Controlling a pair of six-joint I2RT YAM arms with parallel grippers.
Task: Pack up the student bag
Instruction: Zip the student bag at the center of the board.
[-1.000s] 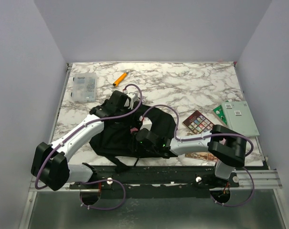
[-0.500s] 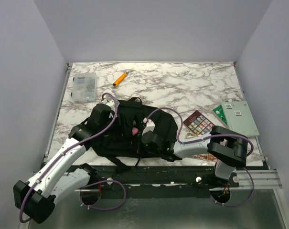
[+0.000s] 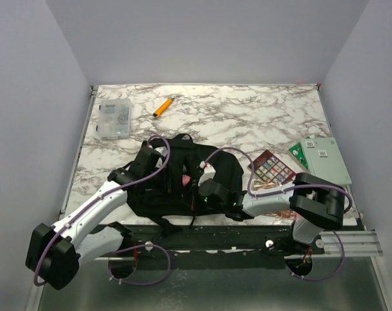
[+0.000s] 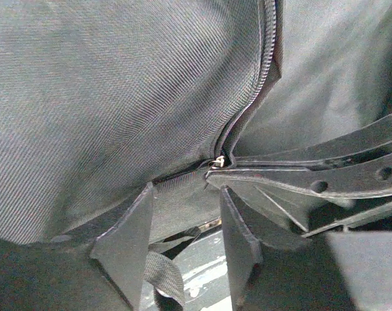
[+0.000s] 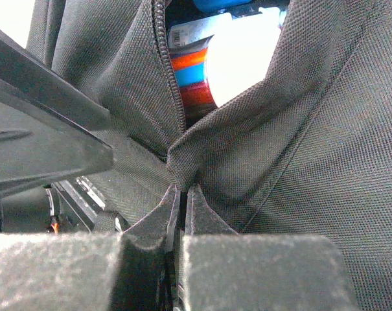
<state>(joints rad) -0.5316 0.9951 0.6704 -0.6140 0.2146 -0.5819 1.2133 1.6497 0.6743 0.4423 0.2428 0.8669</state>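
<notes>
The student bag (image 3: 212, 165), a black fabric backpack, lies flat near the table's front edge. My right gripper (image 5: 183, 188) is shut on a fold of the bag's fabric beside the zipper (image 5: 166, 78). Through the gap above it shows an item with orange, blue and red stripes (image 5: 196, 71) inside the bag. My left gripper (image 4: 186, 191) is open, its tips straddling the bag's edge just under the zipper slider (image 4: 218, 161). The right gripper's fingers (image 4: 312, 181) reach in from the right. In the top view both grippers meet at the bag's near middle (image 3: 189, 184).
A clear plastic box (image 3: 113, 118) and an orange marker (image 3: 162, 107) lie at the back left. A card of coloured squares (image 3: 268, 167) and a green and white board (image 3: 322, 159) lie to the right of the bag. The table's front rail (image 3: 247, 236) runs just below the bag.
My right gripper has shut on the bag's fabric. My left arm has swung back, bringing its gripper from the bag's top down to the zipper edge, jaws now apart.
</notes>
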